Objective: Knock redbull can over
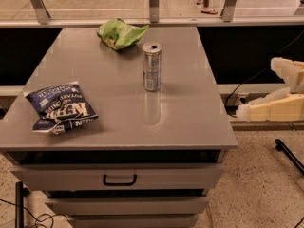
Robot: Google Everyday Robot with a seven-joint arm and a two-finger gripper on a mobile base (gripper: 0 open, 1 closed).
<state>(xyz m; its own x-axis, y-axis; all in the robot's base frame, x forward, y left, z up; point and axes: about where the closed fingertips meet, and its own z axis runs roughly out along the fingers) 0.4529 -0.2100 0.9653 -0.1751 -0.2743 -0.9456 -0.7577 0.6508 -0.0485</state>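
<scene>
silver redbull can (pixel 152 66) is standing upright near the table (pixel 190 122) centre, long axis vertical. gripper (pixel 256 89) is hanging beyond the table's right edge, fingers (pixel 280 109) spread, holding nothing; can is sitting to its left.

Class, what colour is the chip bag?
Chip bag: dark blue, white lettering; camera view. Gripper sits right of the table.

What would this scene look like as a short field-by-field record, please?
redbull can: upright, near the centre of the tabletop
end effector: beyond the table's right edge, open, not touching the can
green snack bag: back of the table, behind and left of the can
blue chip bag: lying flat, front left
table: grey, with drawers below
task status: can not yet knocked over
</scene>
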